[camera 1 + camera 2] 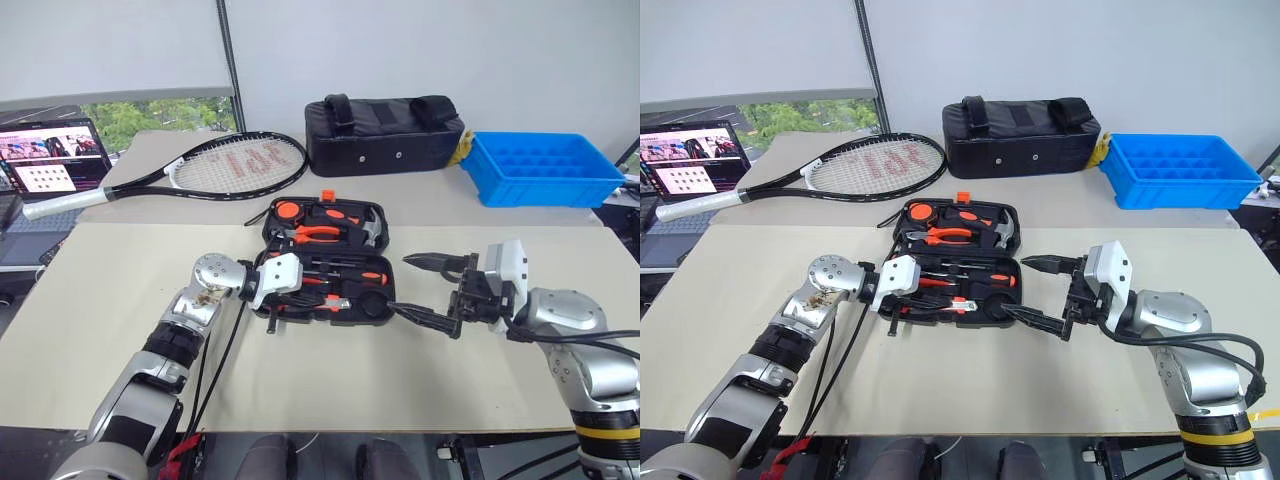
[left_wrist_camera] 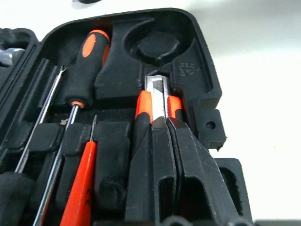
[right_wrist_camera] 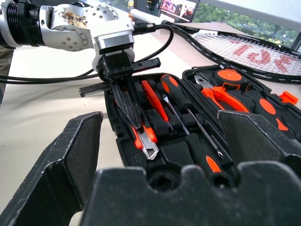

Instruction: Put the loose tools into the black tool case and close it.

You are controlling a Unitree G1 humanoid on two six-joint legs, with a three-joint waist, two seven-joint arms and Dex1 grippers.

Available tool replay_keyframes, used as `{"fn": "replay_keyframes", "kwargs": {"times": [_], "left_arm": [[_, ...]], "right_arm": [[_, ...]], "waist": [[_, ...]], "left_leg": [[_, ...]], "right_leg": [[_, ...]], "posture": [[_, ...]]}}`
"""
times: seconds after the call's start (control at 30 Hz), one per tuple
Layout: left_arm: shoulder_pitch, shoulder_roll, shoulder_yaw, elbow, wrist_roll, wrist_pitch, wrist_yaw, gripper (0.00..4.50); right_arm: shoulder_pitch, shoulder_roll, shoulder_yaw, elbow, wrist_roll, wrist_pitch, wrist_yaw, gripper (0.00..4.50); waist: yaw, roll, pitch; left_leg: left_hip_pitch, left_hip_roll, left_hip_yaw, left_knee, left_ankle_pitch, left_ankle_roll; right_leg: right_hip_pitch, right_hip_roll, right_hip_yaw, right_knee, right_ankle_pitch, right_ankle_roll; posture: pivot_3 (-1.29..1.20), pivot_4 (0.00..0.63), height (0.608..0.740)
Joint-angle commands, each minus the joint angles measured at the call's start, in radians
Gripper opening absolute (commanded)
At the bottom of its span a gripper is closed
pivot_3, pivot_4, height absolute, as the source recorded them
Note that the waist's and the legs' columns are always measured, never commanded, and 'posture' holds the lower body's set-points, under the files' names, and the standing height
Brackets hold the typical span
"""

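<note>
Here, in the left eye view, the black tool case (image 1: 325,262) lies open on the beige table (image 1: 120,330), and the left gripper (image 1: 322,300) reaches into its near half, fingers pressed together. Just past the fingertips sits the utility knife (image 1: 337,302). The right gripper (image 1: 425,290) hangs just beside the case's right edge, touching nothing, its two fingers spread wide, one above the other. Well beyond both grippers lie a tennis racket (image 1: 215,165), a black fabric bag (image 1: 385,135) and a blue tray (image 1: 545,168).

The right eye view gives the same layout: the left gripper over the near half, the right one splayed by the case's corner.

In the left wrist view the two black fingers (image 2: 155,169) meet tip to tip right over the utility knife's metal blade, with its orange body showing either side of them; whether they pinch it or merely rest on it I cannot tell. Beside the fingers lie a slim orange screwdriver (image 2: 80,188) and an orange-and-black-handled screwdriver (image 2: 87,66), each seated in a recess.

In the right wrist view, the wide-set fingers frame the open case ahead, where the left gripper's closed tips touch the knife in its slot.
</note>
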Motion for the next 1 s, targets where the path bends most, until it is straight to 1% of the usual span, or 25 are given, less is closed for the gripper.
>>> {"fn": "replay_keyframes", "kwargs": {"times": [0.03, 0.13, 0.2, 0.33, 0.4, 0.47, 0.57, 0.63, 0.77, 0.93, 1.0], "left_arm": [[0.006, -0.031, 0.003, 0.086, -0.024, 0.126, -0.021, 0.08], [-0.003, -0.051, 0.012, 0.138, -0.041, 0.191, -0.046, 0.08], [-0.018, -0.073, 0.042, 0.183, -0.052, 0.135, -0.038, 0.08], [-0.030, -0.115, 0.158, 0.097, -0.187, 0.143, -0.066, 0.08], [-0.018, -0.117, 0.192, 0.040, -0.242, 0.157, -0.100, 0.08], [-0.005, -0.105, 0.195, 0.014, -0.252, 0.148, -0.125, 0.08], [-0.017, -0.092, 0.181, 0.073, -0.175, 0.062, -0.053, 0.08], [-0.026, -0.093, 0.176, 0.105, -0.153, 0.043, -0.028, 0.08], [-0.044, -0.068, 0.098, 0.200, 0.004, -0.079, 0.053, 0.08], [-0.031, -0.070, 0.060, 0.230, 0.031, -0.160, 0.003, 0.08], [-0.029, -0.070, 0.047, 0.237, 0.048, -0.181, 0.011, 0.08]], "right_arm": [[-0.007, -0.009, -0.018, -0.038, 0.007, -0.019, -0.003, 4.50], [-0.011, -0.007, -0.013, -0.037, 0.007, -0.020, -0.003, 4.50], [-0.015, -0.008, -0.012, -0.036, 0.008, -0.019, -0.001, 4.50], [-0.016, -0.016, -0.024, -0.031, 0.013, -0.018, 0.004, 4.50], [-0.013, -0.017, -0.025, -0.029, 0.013, -0.018, 0.006, 4.50], [-0.011, -0.017, -0.024, -0.026, 0.012, -0.021, 0.008, 4.50], [-0.019, -0.014, -0.018, -0.025, 0.011, -0.020, 0.006, 4.50], [-0.022, -0.013, -0.016, -0.025, 0.010, -0.020, 0.006, 4.50], [-0.028, -0.012, -0.013, -0.020, 0.009, -0.023, 0.009, 4.50], [-0.025, -0.016, -0.018, -0.019, 0.009, -0.024, 0.014, 4.50], [-0.024, -0.018, -0.021, -0.019, 0.009, -0.023, 0.014, 4.50]], "waist": [[0.001, 0.002, -0.001], [0.002, 0.003, -0.002], [0.001, 0.004, -0.003], [0.003, 0.004, -0.003], [0.000, 0.003, -0.002], [-0.002, 0.003, -0.002], [-0.003, 0.003, -0.002], [-0.001, 0.003, -0.002], [0.000, 0.003, -0.002], [0.000, 0.003, -0.002], [0.000, 0.003, -0.002]], "left_leg": [[0.000, 0.000, 0.000, 0.000, 0.000, 0.000], [0.002, 0.000, 0.000, 0.000, 0.000, 0.000], [0.004, 0.000, 0.000, 0.000, 0.000, 0.000], [0.004, 0.000, -0.001, 0.001, 0.000, 0.000], [0.001, 0.000, 0.000, 0.001, 0.000, 0.000], [-0.002, 0.000, -0.001, 0.001, 0.000, 0.000], [-0.002, 0.000, 0.000, 0.000, 0.000, 0.000], [-0.002, 0.000, 0.000, 0.000, 0.000, 0.000], [-0.003, -0.001, 0.000, 0.000, 0.000, 0.001], [-0.002, 0.000, 0.000, 0.000, 0.000, 0.001], [-0.002, 0.000, 0.000, 0.000, 0.000, 0.001]], "right_leg": [[0.000, 0.000, 0.000, 0.000, 0.000, 0.000], [0.002, 0.000, 0.000, 0.000, 0.000, 0.000], [0.004, 0.000, 0.000, 0.000, 0.000, 0.000], [0.005, 0.000, 0.000, 0.000, 0.000, 0.000], [0.002, 0.000, 0.000, 0.000, 0.000, 0.000], [-0.001, 0.000, 0.000, 0.000, 0.000, 0.000], [-0.002, 0.000, 0.000, -0.001, 0.000, 0.000], [-0.002, 0.000, 0.000, -0.001, 0.000, 0.000], [-0.001, 0.000, 0.000, -0.003, 0.000, 0.000], [0.000, 0.000, -0.001, -0.002, 0.000, 0.000], [-0.001, 0.000, 0.000, -0.002, 0.000, 0.000]], "posture": [[0.00, 0.150, 0.729], [0.00, 0.150, 0.729], [0.00, 0.150, 0.729], [0.00, 0.150, 0.729], [0.00, 0.150, 0.729], [0.00, 0.150, 0.729], [0.00, 0.150, 0.729], [0.00, 0.150, 0.729], [0.00, 0.150, 0.729], [0.00, 0.150, 0.729], [0.00, 0.150, 0.729]]}}
